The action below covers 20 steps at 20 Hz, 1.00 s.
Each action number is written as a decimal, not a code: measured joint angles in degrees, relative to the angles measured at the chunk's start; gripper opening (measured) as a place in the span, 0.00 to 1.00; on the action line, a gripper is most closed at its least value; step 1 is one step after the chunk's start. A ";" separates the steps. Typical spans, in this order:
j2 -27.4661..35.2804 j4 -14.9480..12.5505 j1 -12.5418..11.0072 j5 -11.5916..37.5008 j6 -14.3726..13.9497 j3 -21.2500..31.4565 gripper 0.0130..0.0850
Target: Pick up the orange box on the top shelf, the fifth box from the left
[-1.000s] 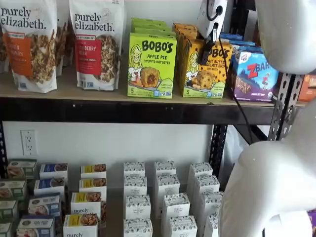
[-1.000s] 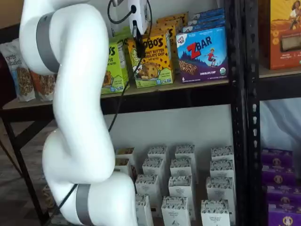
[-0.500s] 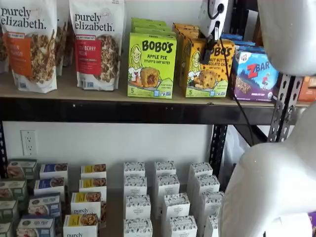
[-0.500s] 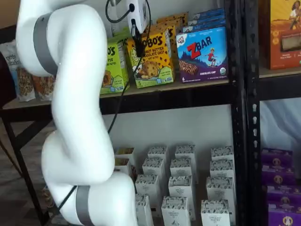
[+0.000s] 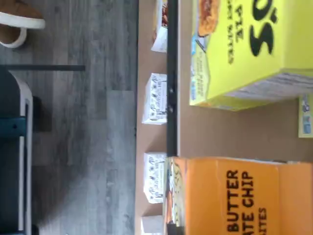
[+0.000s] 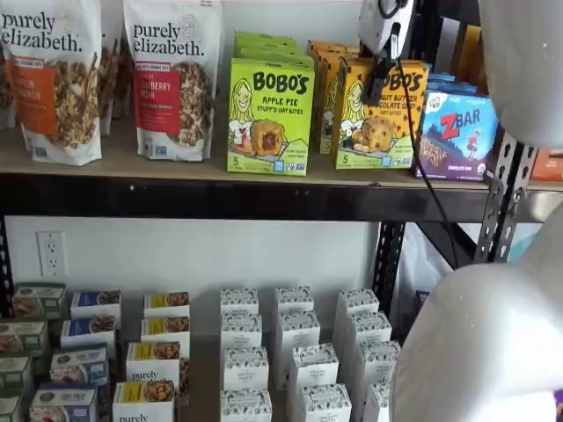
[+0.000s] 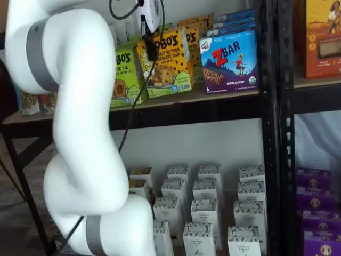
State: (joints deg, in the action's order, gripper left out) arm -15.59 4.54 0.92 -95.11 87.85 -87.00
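Clenched on the orange box (image 6: 380,112) with the gripper (image 6: 376,88), box raised and tilted just above the top shelf (image 6: 176,198), between the green box (image 6: 270,114) and the blue box (image 6: 456,132).

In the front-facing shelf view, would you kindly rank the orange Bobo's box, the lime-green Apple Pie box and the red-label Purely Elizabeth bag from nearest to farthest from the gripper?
1. The orange box: the gripper is closed on it, at its top.
2. The lime-green Apple Pie box: the next box to the left.
3. The red-label Purely Elizabeth bag: farther left on the top shelf.
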 joint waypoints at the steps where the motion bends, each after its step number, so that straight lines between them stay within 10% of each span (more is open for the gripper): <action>1: -0.62 0.04 0.05 -0.65 -0.09 0.13 0.06; 20: -15.65 2.76 -0.91 -9.72 -0.65 7.44 0.06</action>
State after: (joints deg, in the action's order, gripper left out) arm -31.23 7.29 0.01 -104.83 87.20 -79.56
